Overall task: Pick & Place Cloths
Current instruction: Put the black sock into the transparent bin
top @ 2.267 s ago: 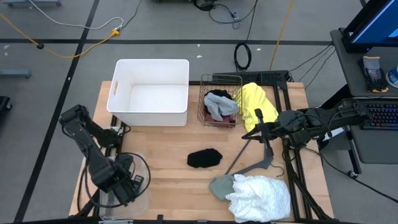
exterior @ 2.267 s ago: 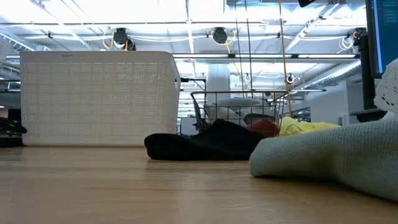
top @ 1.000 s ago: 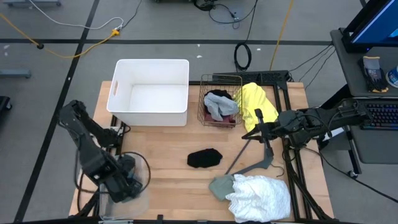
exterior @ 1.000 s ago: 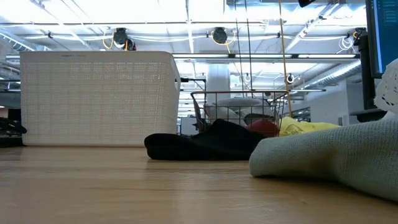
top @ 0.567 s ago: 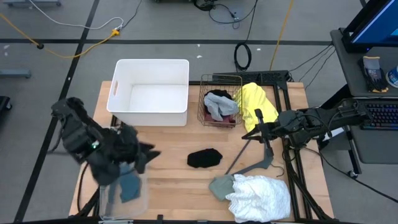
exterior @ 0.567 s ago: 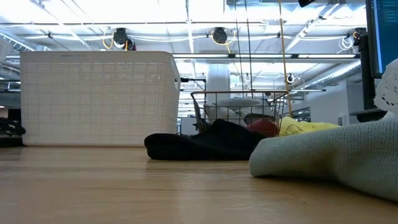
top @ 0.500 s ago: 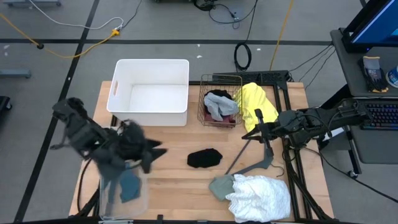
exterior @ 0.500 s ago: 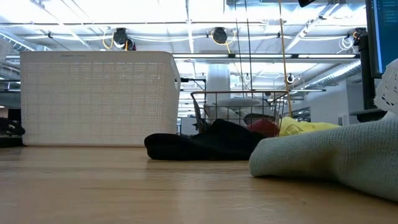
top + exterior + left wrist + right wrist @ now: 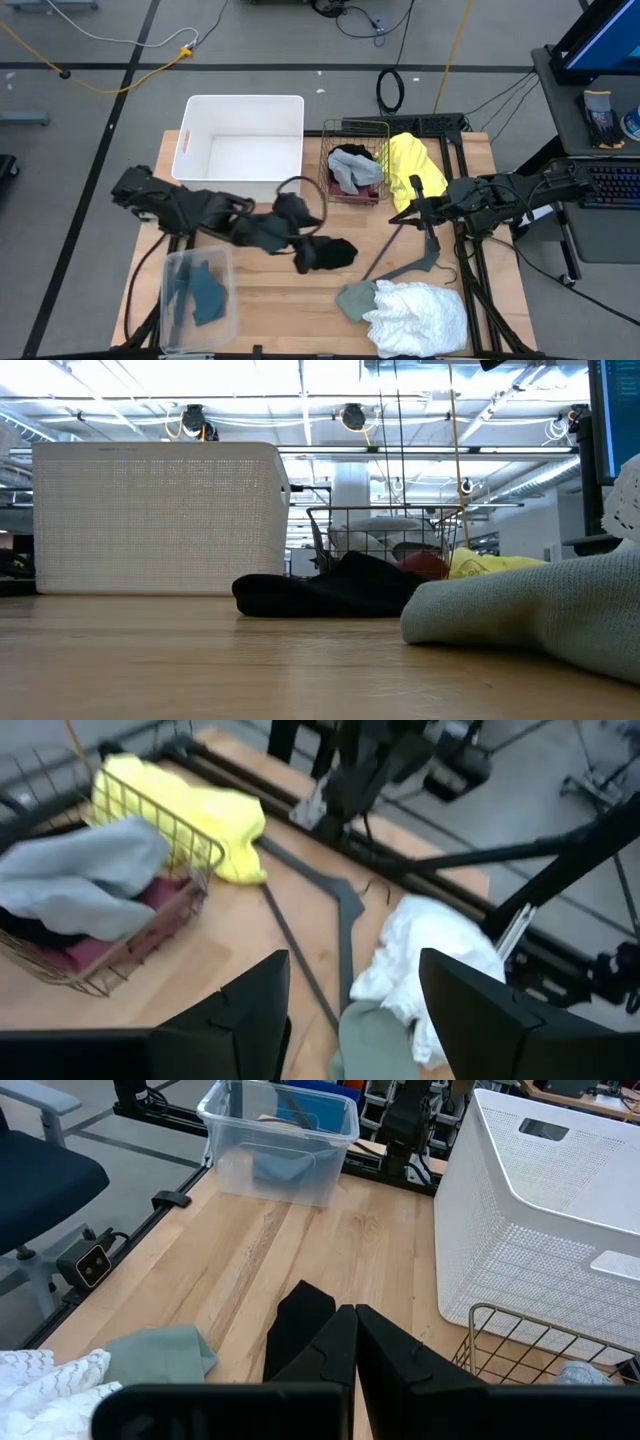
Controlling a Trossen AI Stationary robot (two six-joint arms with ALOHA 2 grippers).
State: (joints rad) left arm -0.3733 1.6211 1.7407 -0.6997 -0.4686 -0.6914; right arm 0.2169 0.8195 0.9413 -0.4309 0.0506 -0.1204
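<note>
A black cloth [image 9: 332, 253] lies flat mid-table and also shows in the low view [image 9: 320, 595]. My left gripper [image 9: 300, 256] hangs open over its left edge, above the table, with nothing between its fingers [image 9: 355, 1020]. A grey cloth [image 9: 355, 170] and a maroon one [image 9: 120, 935] sit in the wire basket [image 9: 355, 125]. A yellow cloth [image 9: 412, 162] lies beside the basket. A frilly white cloth [image 9: 420, 315] and a grey-green cloth [image 9: 355, 298] lie near the front right. A blue-grey cloth [image 9: 205, 295] lies in the clear bin [image 9: 165, 300]. My right gripper [image 9: 413, 212] is shut beside the yellow cloth.
The white plastic bin [image 9: 245, 98] stands at the far left, its wall tall in the low view [image 9: 155, 520]. A grey hanger [image 9: 415, 265] lies between the black cloth and the right arm. Bare wood lies between the clear bin and the black cloth.
My left arm has swung up from the clear bin at the near left corner and across toward the table's right, ending over the black cloth. The blue-grey cloth, hidden under the gripper before, now shows lying in the clear bin. My right arm has kept still.
</note>
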